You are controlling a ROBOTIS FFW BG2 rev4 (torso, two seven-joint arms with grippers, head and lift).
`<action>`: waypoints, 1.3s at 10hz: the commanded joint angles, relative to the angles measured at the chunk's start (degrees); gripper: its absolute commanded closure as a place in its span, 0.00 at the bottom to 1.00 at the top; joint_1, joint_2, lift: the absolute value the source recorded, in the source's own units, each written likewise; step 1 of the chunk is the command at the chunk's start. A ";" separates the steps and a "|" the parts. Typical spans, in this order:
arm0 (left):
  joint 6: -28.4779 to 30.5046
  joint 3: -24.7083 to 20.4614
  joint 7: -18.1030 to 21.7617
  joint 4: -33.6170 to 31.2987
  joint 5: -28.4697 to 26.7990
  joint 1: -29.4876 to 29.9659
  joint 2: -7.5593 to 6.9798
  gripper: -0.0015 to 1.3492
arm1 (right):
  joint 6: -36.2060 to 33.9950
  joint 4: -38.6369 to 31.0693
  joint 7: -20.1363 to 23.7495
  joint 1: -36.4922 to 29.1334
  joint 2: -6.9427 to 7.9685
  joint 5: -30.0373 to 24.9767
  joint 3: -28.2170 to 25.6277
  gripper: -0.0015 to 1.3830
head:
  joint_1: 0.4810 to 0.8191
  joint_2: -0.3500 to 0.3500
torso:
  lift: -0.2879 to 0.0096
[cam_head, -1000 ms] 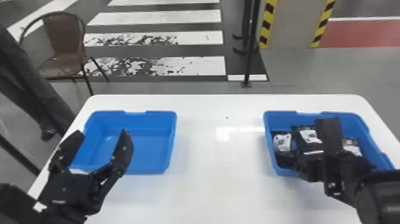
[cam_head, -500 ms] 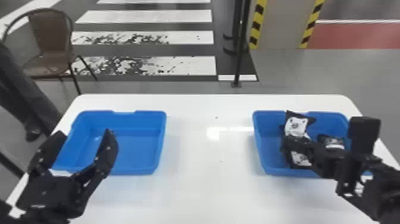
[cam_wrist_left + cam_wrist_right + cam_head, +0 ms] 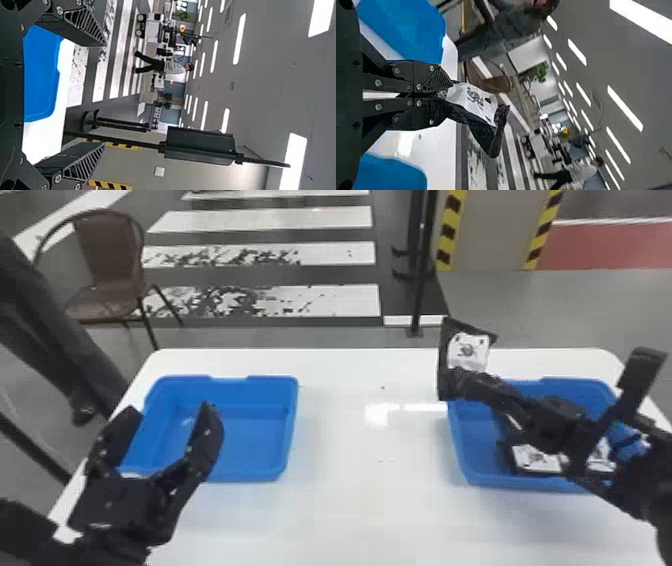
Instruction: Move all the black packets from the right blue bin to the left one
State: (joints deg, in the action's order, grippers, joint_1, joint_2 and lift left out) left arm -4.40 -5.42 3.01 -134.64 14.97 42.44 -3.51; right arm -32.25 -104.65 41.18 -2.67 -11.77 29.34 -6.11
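The head view shows a chair [image 3: 111, 252] upper left, a white table [image 3: 360, 515] below, the left pincer [image 3: 165, 412] wide apart, the right pincer [image 3: 472, 385] clamped on a black packet [image 3: 467, 352] right of centre; the left wrist view, a dark stand [image 3: 200, 144] low centre; the right, floor stripes [image 3: 513, 156] low centre.

Brown chair [image 3: 111, 252], black-and-white striped floor [image 3: 280, 255], yellow-black striped pillar [image 3: 490, 232], bright ceiling light strips [image 3: 239, 38]

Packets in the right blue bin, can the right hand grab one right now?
Probably not. The right hand is shut on another packet, so it would likely have to release that before grabbing one from the bin.
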 commanded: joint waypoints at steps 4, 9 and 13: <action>21.98 -1.55 5.25 -7.46 17.25 -2.93 -0.18 0.11 | -3.89 8.96 10.23 5.63 -1.51 9.62 14.45 0.80 | 0.63 0.80 | 0.50; 39.28 -4.18 10.26 -6.75 20.33 -8.27 -0.27 0.11 | -4.59 10.64 10.32 8.02 -2.03 15.34 25.19 0.80 | 0.63 0.88 | 0.50; 39.42 -3.95 10.26 -4.08 19.53 -9.40 -0.09 0.11 | -4.59 11.07 10.06 9.56 -2.47 18.88 31.36 0.80 | 0.63 0.98 | 0.50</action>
State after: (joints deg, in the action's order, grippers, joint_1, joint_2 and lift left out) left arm 34.57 -9.44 13.24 -139.09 34.66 33.29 -3.66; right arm -36.84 -93.61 51.23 6.65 -14.19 47.68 24.25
